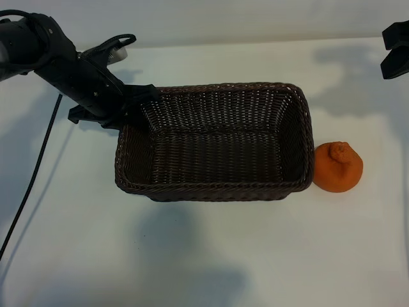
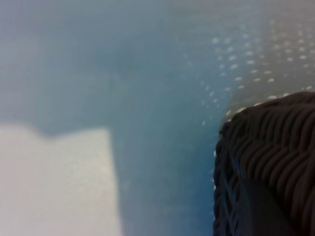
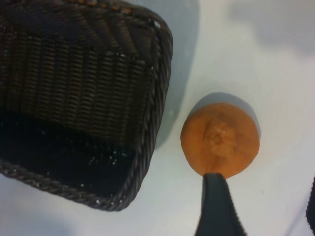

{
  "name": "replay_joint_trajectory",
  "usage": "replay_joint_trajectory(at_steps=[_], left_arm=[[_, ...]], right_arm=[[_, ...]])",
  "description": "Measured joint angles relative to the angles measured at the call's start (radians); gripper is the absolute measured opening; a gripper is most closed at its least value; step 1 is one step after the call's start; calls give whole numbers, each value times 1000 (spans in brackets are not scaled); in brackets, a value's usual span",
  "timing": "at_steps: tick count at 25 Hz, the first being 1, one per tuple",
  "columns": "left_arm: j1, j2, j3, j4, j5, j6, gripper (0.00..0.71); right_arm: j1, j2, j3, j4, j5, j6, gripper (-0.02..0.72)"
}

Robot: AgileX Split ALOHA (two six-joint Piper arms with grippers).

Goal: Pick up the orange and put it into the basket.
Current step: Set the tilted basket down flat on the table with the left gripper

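Orange [image 3: 220, 139] lies below the open right hand [image 3: 263, 206].

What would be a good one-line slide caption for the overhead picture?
Left gripper holds the empty basket by its corner; the orange sits on the table beside it.

Table [image 1: 211, 256]: white, matte, fills nearly whole ext. view; plain surface, no cloth or markings.
Far edge: table ends near top of ext. view; pale grey-white band behind it, prob. wall [image 1: 243, 19], no detail visible.
Light: from above, soft; several overlapping grey shadows [image 1: 185, 256] on tabletop, biggest patch in the near-middle, others top right & far left.
Cable [image 1: 29, 185]: thin black, runs diagonally across left side of table toward near edge.
Tint: tabletop looks bluish-grey in shade, bright white where lit (wrist views).
Floor/windows/other furniture: can't tell.
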Motion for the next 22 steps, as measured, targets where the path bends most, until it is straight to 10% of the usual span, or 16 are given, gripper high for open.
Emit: replay_joint_trajectory(at_steps=[22], left_arm=[[1, 0, -1, -7, -10, 46, 172]], right_arm=[[0, 0, 0, 1, 0, 0, 433]])
